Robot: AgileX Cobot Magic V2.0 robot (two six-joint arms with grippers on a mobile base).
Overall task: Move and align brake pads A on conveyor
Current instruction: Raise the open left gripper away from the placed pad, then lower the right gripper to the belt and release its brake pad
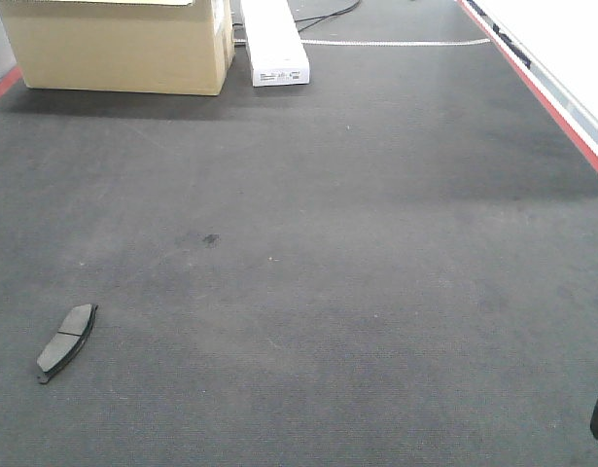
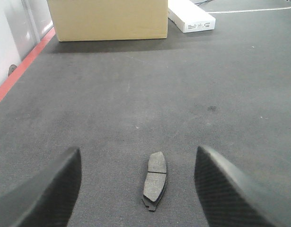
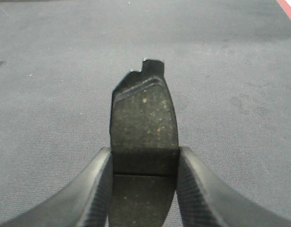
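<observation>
Right fingers (image 3: 95,189) clamp one stiff, likely hefty brake pad (image 3: 143,123) at its grooved middle, while left fingers (image 2: 46,189) hang open over a second pad (image 2: 155,179), well short of the cardboard box (image 2: 107,19).

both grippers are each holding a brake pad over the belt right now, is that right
No. Only the right gripper clamps a brake pad. The left gripper is open, and the other pad lies free on the belt, as the left wrist view shows.
</observation>
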